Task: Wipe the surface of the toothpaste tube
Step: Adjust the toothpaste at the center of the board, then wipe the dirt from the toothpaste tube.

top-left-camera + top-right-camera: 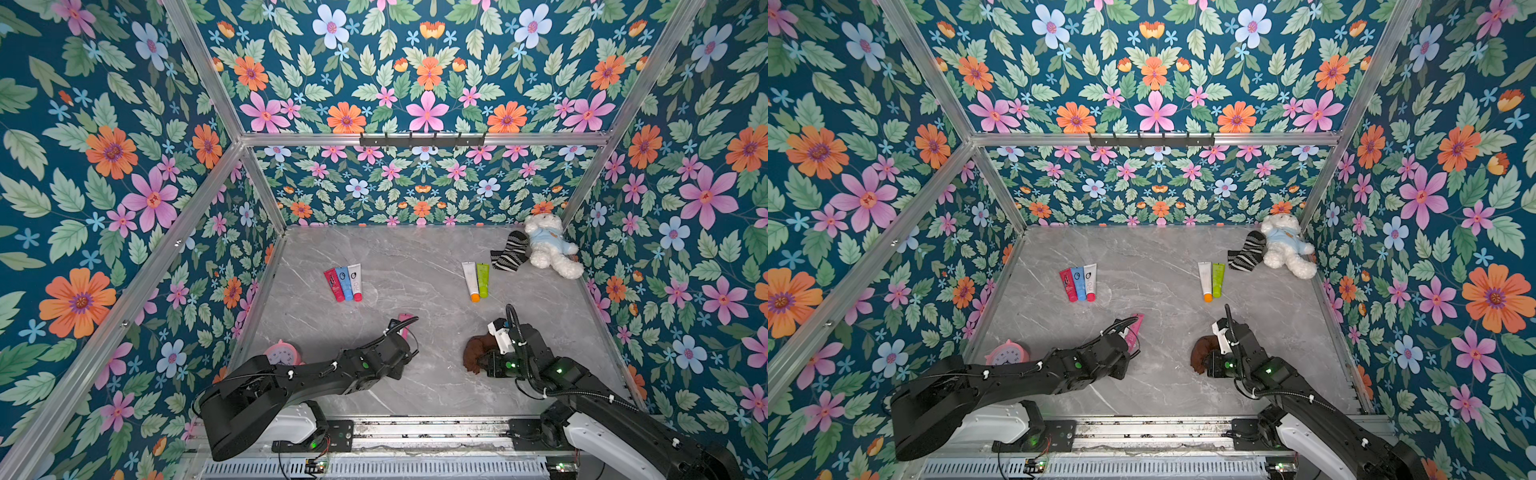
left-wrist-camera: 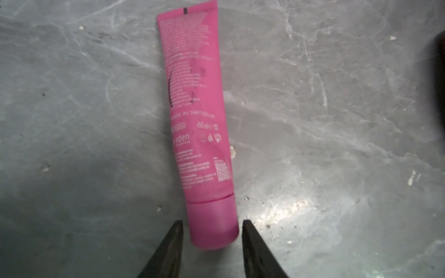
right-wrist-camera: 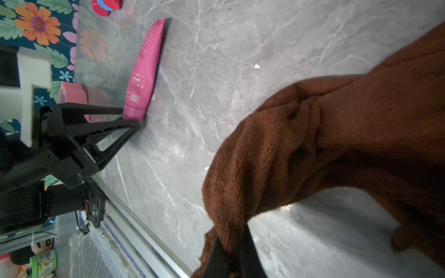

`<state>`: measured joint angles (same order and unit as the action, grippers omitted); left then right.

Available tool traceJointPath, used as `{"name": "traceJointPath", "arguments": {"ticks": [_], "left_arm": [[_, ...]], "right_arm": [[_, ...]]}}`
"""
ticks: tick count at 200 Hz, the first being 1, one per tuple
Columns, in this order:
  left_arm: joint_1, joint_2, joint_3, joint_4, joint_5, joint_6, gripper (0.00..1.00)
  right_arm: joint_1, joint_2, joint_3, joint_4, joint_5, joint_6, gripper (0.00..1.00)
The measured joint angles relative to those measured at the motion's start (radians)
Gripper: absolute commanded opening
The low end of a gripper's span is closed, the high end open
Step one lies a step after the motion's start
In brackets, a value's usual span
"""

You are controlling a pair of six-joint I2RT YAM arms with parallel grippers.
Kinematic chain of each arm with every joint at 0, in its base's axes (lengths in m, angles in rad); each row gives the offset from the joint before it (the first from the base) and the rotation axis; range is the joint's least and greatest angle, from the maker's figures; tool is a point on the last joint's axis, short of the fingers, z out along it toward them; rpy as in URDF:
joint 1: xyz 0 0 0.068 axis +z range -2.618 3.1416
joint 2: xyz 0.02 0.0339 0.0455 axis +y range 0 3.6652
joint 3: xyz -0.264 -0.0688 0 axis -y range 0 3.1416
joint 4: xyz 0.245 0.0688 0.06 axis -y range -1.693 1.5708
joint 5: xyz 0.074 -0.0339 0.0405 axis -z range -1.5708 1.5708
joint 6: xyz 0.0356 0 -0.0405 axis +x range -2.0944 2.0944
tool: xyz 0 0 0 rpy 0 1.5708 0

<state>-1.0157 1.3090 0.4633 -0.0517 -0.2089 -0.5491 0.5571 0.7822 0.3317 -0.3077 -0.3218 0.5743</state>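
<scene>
A pink toothpaste tube (image 2: 197, 120) lies flat on the grey marble table, printed side up; it also shows in both top views (image 1: 405, 321) (image 1: 1136, 328) and the right wrist view (image 3: 144, 72). My left gripper (image 2: 211, 222) is open. Its two black fingers straddle the tube's cap end with a narrow gap on each side. My right gripper (image 3: 231, 231) is shut on a brown cloth (image 3: 337, 149), bunched and held low over the table (image 1: 476, 351), well to the right of the tube.
Three tubes (red, blue, white) (image 1: 345, 282) lie side by side at mid-left, a white and a green one (image 1: 476, 280) at mid-right. A striped sock (image 1: 509, 251) and a white teddy bear (image 1: 548, 245) sit at the back right. A pink alarm clock (image 1: 282, 353) stands by the left wall.
</scene>
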Motion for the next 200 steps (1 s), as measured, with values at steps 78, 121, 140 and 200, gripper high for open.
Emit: {"name": "traceJointPath", "arguments": {"ticks": [78,121,140,200], "left_arm": [[-0.053,0.048,0.06,0.045,0.054,0.138,0.13],[-0.106,0.115,0.087,0.122,0.114,0.244,0.09],[-0.131,0.134,0.085,0.15,0.132,0.269,0.07],[-0.162,0.138,0.061,0.203,0.15,0.289,0.04]], "right_arm": [[0.016,-0.07,0.047,-0.026,-0.016,-0.003,0.0],[0.058,0.103,0.168,0.014,-0.007,-0.028,0.0],[0.063,0.213,0.2,0.04,0.001,-0.039,0.0],[0.103,0.495,0.279,0.165,0.038,-0.08,0.0]]}}
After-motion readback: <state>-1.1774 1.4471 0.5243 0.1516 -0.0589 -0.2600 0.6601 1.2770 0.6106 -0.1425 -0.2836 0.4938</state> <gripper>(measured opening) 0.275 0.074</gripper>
